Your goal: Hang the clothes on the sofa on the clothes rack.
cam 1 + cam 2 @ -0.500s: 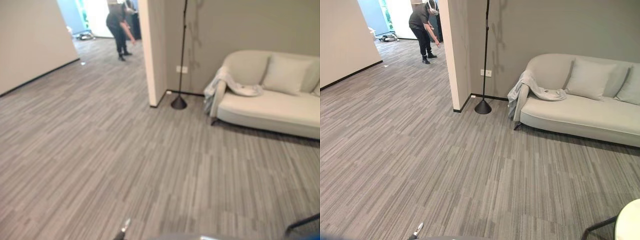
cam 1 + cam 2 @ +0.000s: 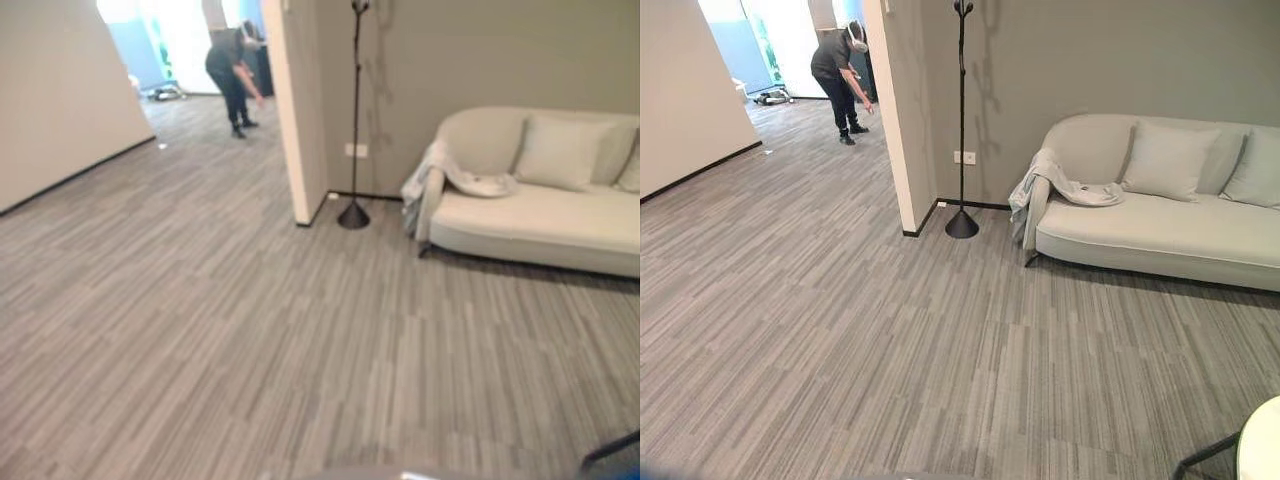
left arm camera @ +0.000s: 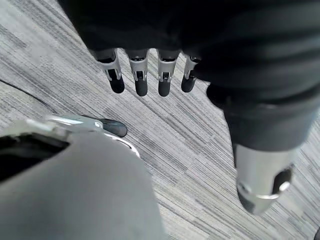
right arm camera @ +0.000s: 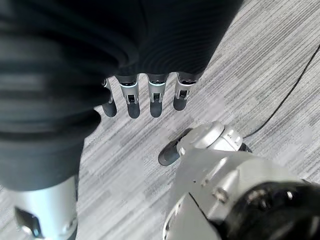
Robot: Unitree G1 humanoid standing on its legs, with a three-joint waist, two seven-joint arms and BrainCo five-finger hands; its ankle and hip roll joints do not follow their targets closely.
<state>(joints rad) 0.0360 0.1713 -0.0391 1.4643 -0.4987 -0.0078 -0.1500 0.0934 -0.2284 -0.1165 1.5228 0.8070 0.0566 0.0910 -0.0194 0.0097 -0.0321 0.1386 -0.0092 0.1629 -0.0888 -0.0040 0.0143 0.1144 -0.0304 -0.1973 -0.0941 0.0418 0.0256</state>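
Observation:
A light grey garment (image 2: 1045,184) hangs over the left armrest of the cream sofa (image 2: 1160,236) by the far wall. The clothes rack (image 2: 961,120), a thin black pole on a cone base, stands left of the sofa beside the wall corner. My left hand (image 3: 140,76) hangs over the grey carpet with straight fingers and holds nothing. My right hand (image 4: 131,96) hangs the same way, open and empty. Both hands are far from the sofa and the rack.
Two pale cushions (image 2: 1170,160) lean on the sofa back. A wall corner (image 2: 895,120) juts out left of the rack. A person (image 2: 837,70) bends over in the corridor beyond. A round white tabletop edge (image 2: 1260,445) shows at lower right.
The camera has tilted up and moved, so the rack's top now shows and the sofa sits a little nearer. The garment, sofa and rack have not moved.

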